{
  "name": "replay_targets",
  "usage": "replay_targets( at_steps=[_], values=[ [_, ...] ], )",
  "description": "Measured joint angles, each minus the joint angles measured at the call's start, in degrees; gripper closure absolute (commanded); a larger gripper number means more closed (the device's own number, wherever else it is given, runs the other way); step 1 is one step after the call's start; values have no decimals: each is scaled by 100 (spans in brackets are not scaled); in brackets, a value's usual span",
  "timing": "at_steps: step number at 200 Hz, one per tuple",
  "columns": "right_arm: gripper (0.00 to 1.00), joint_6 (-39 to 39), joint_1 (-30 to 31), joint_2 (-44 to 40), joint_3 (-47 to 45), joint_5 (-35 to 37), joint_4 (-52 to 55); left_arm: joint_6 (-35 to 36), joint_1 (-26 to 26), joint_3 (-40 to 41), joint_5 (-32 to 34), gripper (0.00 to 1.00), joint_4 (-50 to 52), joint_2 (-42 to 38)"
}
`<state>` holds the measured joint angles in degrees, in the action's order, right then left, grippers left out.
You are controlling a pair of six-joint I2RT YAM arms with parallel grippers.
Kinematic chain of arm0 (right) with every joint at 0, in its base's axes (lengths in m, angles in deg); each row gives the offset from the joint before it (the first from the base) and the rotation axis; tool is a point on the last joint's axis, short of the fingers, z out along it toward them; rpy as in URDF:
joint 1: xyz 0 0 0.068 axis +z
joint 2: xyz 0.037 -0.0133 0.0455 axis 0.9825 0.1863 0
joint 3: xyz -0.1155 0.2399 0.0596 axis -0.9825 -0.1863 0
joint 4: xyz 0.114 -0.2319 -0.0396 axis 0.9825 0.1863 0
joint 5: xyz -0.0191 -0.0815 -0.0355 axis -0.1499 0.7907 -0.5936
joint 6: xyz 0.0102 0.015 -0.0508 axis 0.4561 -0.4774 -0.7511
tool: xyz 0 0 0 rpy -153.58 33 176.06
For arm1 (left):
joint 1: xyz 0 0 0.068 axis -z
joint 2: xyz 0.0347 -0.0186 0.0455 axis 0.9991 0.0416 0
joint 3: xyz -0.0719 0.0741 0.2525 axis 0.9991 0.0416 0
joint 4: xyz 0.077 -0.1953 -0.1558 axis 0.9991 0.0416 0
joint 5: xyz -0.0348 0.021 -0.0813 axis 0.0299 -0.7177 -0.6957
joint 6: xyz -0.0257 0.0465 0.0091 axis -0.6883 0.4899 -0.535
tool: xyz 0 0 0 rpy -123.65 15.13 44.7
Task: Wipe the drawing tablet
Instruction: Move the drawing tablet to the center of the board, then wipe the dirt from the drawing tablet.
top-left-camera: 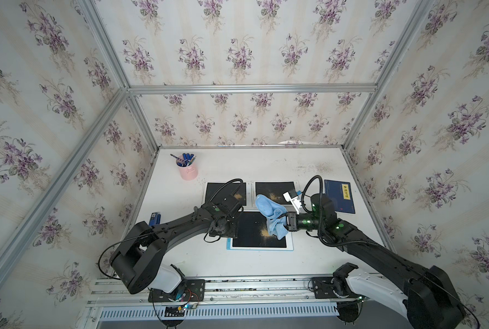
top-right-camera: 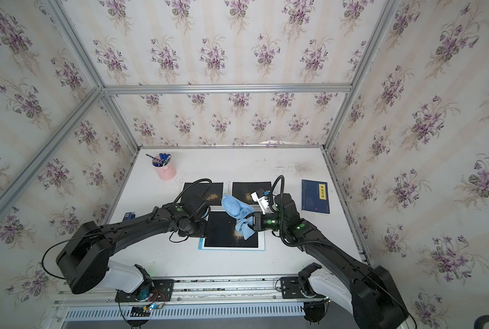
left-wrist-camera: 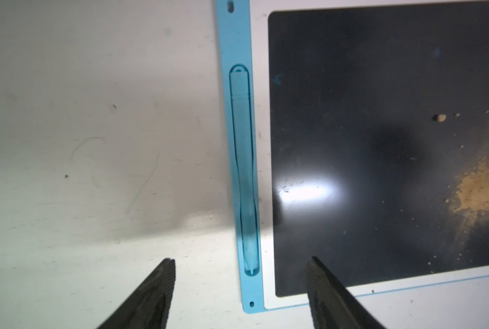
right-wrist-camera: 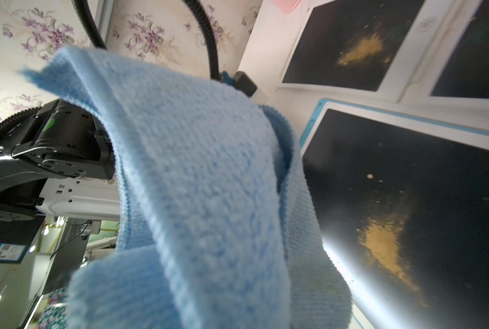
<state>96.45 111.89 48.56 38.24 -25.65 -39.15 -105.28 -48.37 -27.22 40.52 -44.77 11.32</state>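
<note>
The nearest drawing tablet [top-left-camera: 249, 230] [top-right-camera: 226, 236] lies flat, a black screen in a white frame with a blue side strip. Tan powder [top-left-camera: 265, 233] [left-wrist-camera: 480, 190] [right-wrist-camera: 386, 242] is smeared on its right part. My left gripper [left-wrist-camera: 241, 259] stands open just above the tablet's left edge, one finger over the table and one over the screen, holding nothing. A blue stylus [left-wrist-camera: 243, 171] rests in the side strip. My right gripper [top-left-camera: 284, 220] is shut on a light blue cloth [top-left-camera: 266, 208] [top-right-camera: 233, 206] [right-wrist-camera: 209, 185], which hangs over the tablet's right side and hides the jaws.
Two more black tablets [top-left-camera: 223, 190] [top-left-camera: 274, 189] with powder lie side by side behind the near one. A pink pen cup [top-left-camera: 187, 169] stands at the back left, a dark blue book [top-left-camera: 339, 196] lies at the right, and a small blue object [top-left-camera: 155, 218] sits by the left wall.
</note>
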Motion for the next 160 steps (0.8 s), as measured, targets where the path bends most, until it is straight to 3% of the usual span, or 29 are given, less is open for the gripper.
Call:
replay_targets(
  at_steps=[38, 101, 160],
  values=[
    [100, 149, 518, 1261, 269, -59, -673, 146, 0, 4, 9, 51, -133, 203],
    [100, 448, 887, 3047, 1115, -109, -1351, 317, 0, -2, 35, 46, -289, 404],
    [100, -4, 938, 4024, 2035, 555, -164, 398, 0, -31, 22, 47, -404, 658]
  ],
)
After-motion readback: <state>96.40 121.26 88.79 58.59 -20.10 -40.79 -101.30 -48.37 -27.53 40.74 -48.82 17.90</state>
